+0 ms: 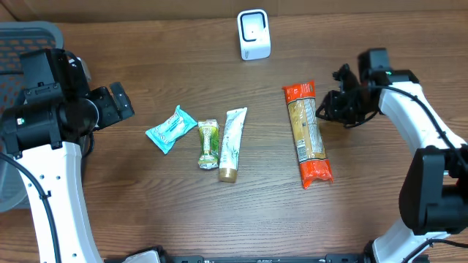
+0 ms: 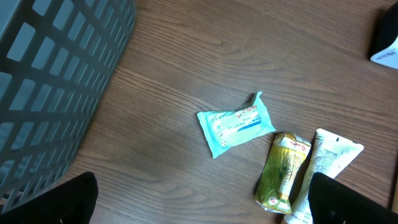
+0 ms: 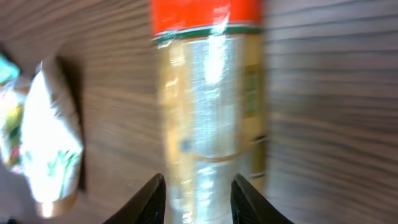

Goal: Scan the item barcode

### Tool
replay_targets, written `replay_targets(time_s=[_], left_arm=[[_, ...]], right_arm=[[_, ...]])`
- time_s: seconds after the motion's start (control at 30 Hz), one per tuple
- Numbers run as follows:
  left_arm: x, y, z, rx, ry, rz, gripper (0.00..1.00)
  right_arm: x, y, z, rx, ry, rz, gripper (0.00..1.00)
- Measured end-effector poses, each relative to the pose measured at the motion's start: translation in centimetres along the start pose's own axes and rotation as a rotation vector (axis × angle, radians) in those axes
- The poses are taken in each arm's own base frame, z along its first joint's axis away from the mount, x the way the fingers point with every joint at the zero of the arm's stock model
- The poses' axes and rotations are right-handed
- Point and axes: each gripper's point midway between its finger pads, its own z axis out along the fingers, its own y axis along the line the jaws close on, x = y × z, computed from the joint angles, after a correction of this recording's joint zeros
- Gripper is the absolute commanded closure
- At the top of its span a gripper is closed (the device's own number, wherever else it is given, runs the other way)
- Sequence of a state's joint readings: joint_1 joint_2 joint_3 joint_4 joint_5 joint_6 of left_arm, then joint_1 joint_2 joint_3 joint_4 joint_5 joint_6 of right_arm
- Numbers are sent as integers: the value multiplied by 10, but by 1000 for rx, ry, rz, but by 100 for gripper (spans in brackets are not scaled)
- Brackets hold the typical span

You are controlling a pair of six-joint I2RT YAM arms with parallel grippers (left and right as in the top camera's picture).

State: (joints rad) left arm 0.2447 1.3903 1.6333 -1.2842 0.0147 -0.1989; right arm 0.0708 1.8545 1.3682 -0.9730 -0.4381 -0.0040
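A long pasta packet (image 1: 307,135) with red ends lies on the wooden table, right of centre. My right gripper (image 1: 327,109) hovers at its right side near the top end. In the right wrist view, blurred by motion, the fingers (image 3: 155,199) stand partly apart over the packet (image 3: 208,124) and grip nothing. The white scanner (image 1: 254,34) stands at the back centre. My left gripper (image 1: 121,102) is wide open at the left, above bare wood (image 2: 202,208). To the right of it lie a teal packet (image 2: 236,123), a green packet (image 2: 283,171) and a white tube (image 2: 326,162).
A grey slatted basket (image 1: 29,44) fills the far left corner and shows large in the left wrist view (image 2: 50,81). The teal packet (image 1: 170,128), green packet (image 1: 208,144) and white tube (image 1: 232,142) lie side by side in the table's middle.
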Motion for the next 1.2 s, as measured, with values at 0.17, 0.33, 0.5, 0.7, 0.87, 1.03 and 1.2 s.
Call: replay_targets(time_s=[0.17,0.33,0.5,0.7,0.87,1.03,1.2], left_arm=[[0,0,0,0,0,0,1],[0,0,0,0,0,0,0],[0,0,0,0,0,0,1],[0,0,0,0,0,0,1],[0,0,0,0,0,0,0],[0,0,0,0,0,0,0],[0,0,0,0,0,0,0]], right_arm=[[43,49,26,-18,155,-118,60],[86,70,50,-15,273,-168,60],[116,63,66,14,341,-151,60],[124,24,66,175,349,-31,61],[97,-24,52,265,245,152,61],[52,-80,33,286,45,337,58],[2,-122,12,253,-192,443,51]])
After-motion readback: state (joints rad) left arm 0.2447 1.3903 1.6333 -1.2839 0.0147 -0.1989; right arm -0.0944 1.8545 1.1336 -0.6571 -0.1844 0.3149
